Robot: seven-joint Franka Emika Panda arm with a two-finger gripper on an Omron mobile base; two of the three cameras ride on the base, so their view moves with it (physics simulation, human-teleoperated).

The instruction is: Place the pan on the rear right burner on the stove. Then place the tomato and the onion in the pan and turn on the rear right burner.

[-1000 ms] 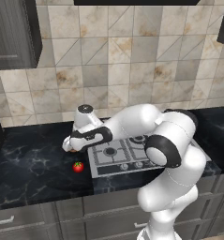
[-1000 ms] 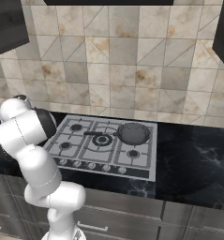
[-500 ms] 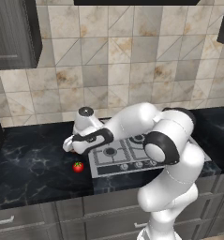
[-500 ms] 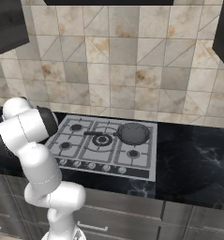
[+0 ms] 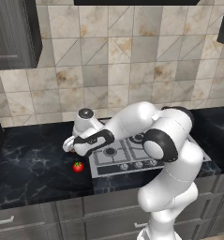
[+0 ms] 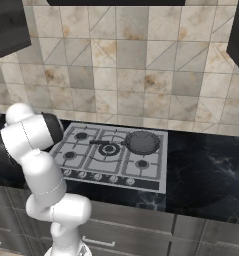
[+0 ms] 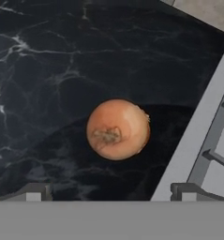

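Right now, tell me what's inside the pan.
The pan on the stove looks empty in the right base view. The onion and tomato lie on the counter.

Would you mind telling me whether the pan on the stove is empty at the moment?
Empty: the pan shows a bare dark inside, while the onion and the tomato lie on the counter.

The onion point(image 7: 117, 129) is brownish-orange with a darker rough spot, on the black counter point(image 7: 48, 70) with white marble veins. Beside the silver-grey stove point(image 5: 146, 157), the tomato point(image 5: 78, 167) is shiny red. The pan point(image 6: 142, 142) is dark grey.
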